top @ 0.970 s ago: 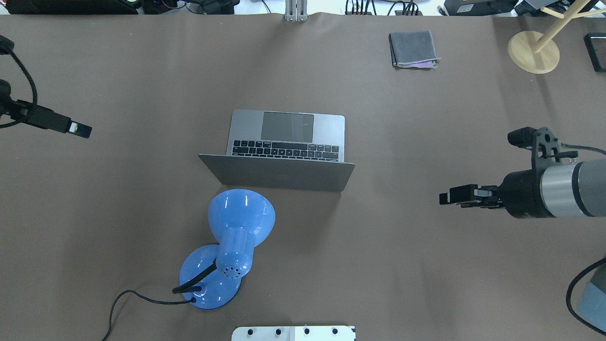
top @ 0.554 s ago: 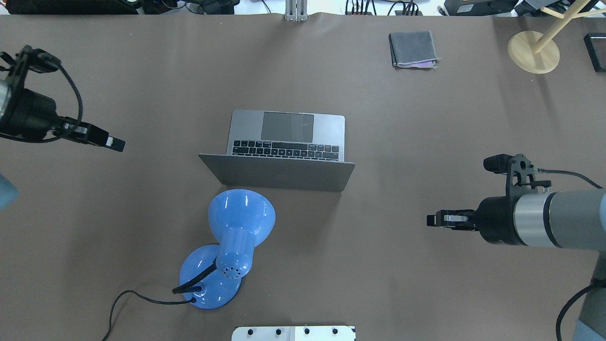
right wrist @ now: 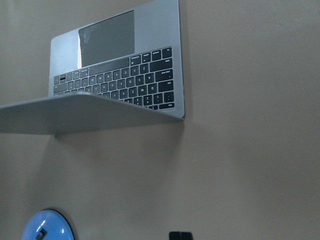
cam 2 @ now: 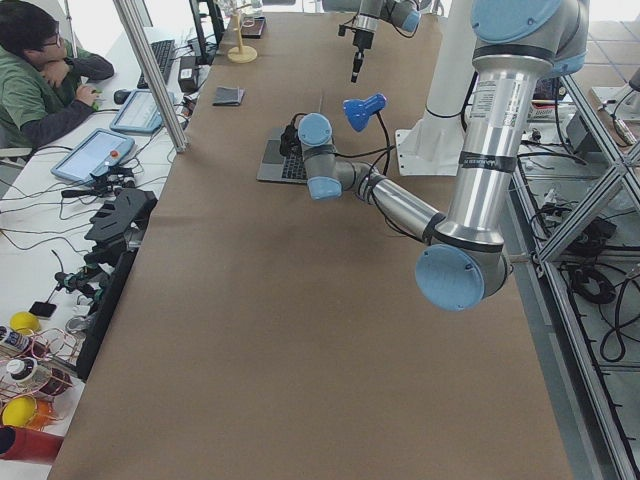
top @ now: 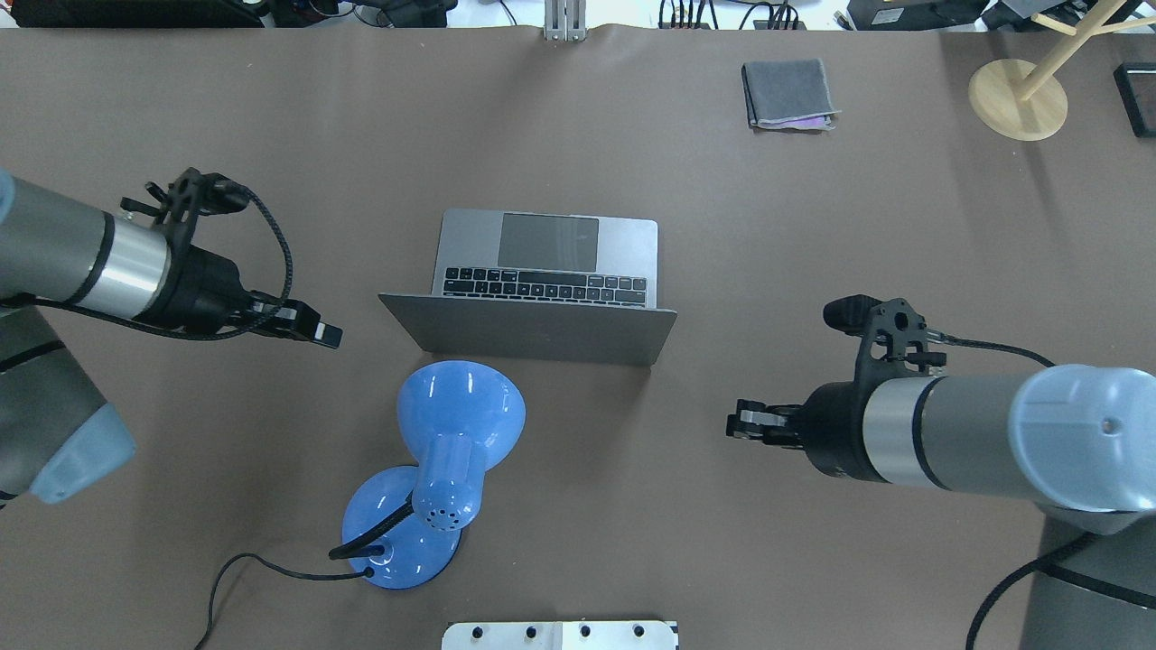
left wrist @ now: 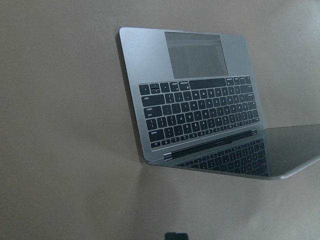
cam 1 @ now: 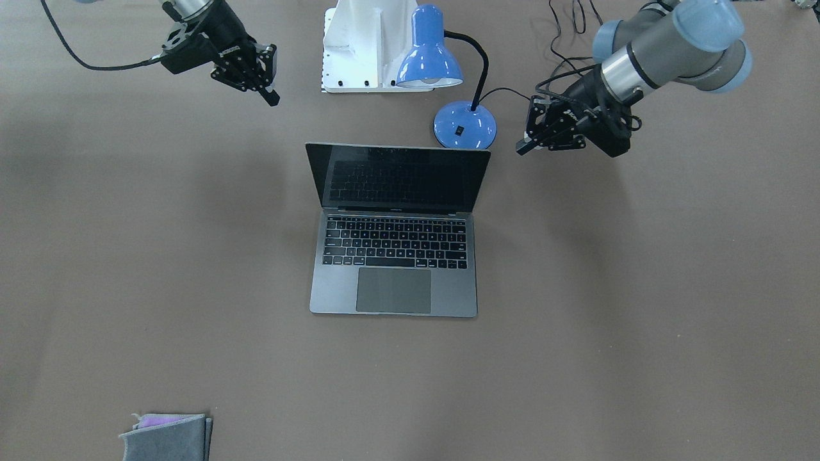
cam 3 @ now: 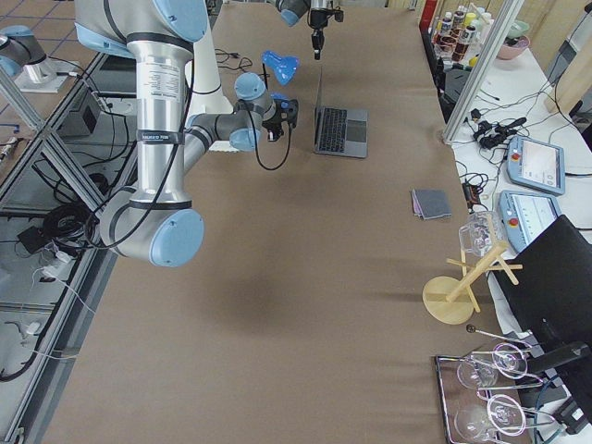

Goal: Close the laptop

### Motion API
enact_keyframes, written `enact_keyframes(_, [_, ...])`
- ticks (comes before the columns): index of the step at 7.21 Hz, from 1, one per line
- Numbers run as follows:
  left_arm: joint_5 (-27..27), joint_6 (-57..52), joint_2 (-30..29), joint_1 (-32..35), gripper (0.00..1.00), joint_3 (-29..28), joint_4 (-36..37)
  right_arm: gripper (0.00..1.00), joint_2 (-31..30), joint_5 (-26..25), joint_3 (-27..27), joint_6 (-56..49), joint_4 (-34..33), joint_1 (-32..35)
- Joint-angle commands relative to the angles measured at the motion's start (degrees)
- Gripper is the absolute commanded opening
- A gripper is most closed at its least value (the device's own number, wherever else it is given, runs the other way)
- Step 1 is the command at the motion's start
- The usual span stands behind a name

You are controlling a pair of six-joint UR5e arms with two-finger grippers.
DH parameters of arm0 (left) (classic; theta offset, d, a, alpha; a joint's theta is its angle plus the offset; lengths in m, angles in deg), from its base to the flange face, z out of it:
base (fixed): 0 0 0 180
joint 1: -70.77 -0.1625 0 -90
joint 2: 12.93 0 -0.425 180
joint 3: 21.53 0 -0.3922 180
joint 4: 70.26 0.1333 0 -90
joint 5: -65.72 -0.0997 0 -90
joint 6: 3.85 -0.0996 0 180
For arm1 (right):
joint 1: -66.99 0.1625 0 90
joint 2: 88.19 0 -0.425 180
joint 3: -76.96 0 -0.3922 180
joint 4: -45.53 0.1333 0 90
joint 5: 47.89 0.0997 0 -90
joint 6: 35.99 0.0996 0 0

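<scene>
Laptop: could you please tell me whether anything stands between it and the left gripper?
Nothing visible does: only table surface lies between the left gripper and the open laptop. The blue lamp stands off that line, behind the lid.

Left claw (top: 327, 335), right claw (top: 736, 422): fingers pressed together, held aloft, aimed inward.

Matt grey metal on the laptop (cam 1: 397, 256), glossy black screen (cam 1: 400, 179); glossy blue lamp (top: 461, 411); matt brown worktop (top: 813, 226); grey cloth (top: 788, 92); pale wooden stand (top: 1018, 101).

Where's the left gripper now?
Overhead view: the left gripper hangs just left of the open laptop, not touching it, with the blue lamp nearer the robot.
</scene>
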Motion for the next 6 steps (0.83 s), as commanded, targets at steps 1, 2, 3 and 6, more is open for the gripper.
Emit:
enact_keyframes(1, [-4.1,3.3,-2.6,-4.7,0.0,-0.1,0.0,0.0,6.9,-2.9,0.3,2.4,-6.4,-1.9])
enact_keyframes(2, [-4.4,4.5,-3.3,-4.8,0.0,-0.1,0.0,0.0,7.9,-3.3,1.5,2.4,-6.4,-2.4])
enact_keyframes(3, [-4.4,5.8,-4.3,-4.8,0.0,-0.3,0.1,0.0,9.7,-4.3,3.4,2.4,-6.5,-2.4])
enact_keyframes(6, [-4.2,5.7,-4.8,-4.8,0.0,-0.1,0.0,0.0,11.4,-5.8,5.4,1.7,-6.4,-0.8])
